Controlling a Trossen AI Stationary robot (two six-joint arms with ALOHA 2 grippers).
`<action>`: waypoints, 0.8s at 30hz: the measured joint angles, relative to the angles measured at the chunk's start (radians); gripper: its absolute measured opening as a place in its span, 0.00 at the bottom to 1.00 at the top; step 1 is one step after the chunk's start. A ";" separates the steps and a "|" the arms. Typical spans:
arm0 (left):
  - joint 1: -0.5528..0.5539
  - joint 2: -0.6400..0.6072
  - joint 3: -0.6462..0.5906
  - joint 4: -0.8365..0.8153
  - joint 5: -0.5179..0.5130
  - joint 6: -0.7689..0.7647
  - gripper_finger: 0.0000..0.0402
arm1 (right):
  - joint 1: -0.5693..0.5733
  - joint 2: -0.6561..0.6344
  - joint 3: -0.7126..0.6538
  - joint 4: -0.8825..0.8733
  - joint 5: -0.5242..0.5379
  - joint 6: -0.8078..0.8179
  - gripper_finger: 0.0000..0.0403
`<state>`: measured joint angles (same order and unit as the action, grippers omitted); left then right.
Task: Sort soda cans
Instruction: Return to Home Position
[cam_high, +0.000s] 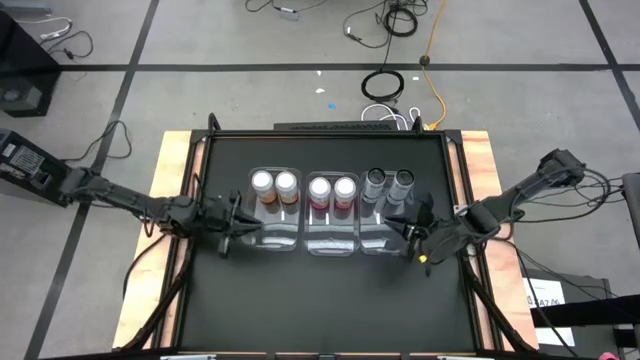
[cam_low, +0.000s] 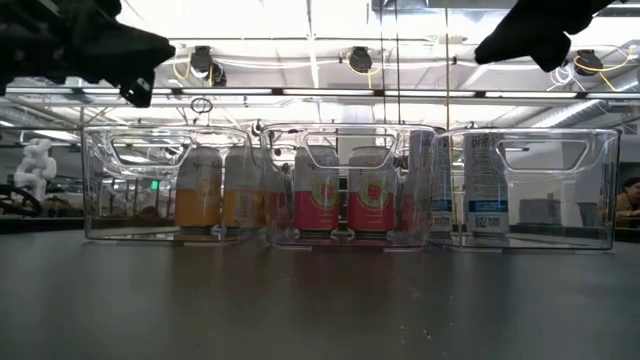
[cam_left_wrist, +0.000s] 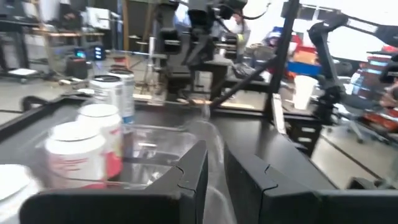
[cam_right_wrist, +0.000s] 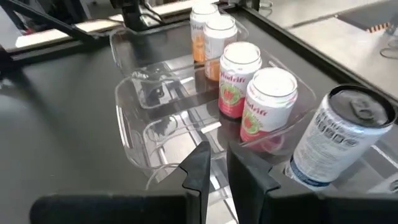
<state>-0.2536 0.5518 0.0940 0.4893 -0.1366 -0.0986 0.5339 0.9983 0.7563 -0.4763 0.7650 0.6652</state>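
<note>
Six small white- or black-topped soda cans, upright, sorted two per clear rectangular plastic bin.
Orange-bodied pair (cam_high: 262, 183) in left bin (cam_high: 280, 238), pink-red pair (cam_high: 320, 187) in centre bin (cam_high: 332, 240), grey-silver pair (cam_high: 375, 180) in right bin (cam_high: 375, 243). Left gripper (cam_left_wrist: 214, 160) sits by left bin's outer corner, right gripper (cam_right_wrist: 214, 155) by right bin's. Both finger pairs drawn together, holding nothing.

Slim dark arms (cam_high: 120, 195); left gripper (cam_left_wrist: 216, 152) black and angular.

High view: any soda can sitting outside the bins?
No: the orange pair, the pink pair and the white-blue pair each stand inside a clear bin.
</note>
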 joint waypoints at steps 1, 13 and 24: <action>0.019 -0.013 -0.004 -0.007 0.004 0.000 0.16 | 0.000 -0.021 -0.010 0.005 0.000 -0.012 0.12; 0.289 -0.228 -0.087 -0.062 0.222 -0.058 0.16 | 0.000 -0.196 -0.245 0.226 0.012 -0.026 0.12; 0.346 -0.510 -0.087 -0.452 0.311 -0.157 0.16 | 0.000 -0.247 -0.269 0.242 0.071 -0.094 0.12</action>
<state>0.0919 0.0415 0.0067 0.0370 0.1740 -0.2552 0.5339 0.7515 0.4870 -0.2348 0.8364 0.5715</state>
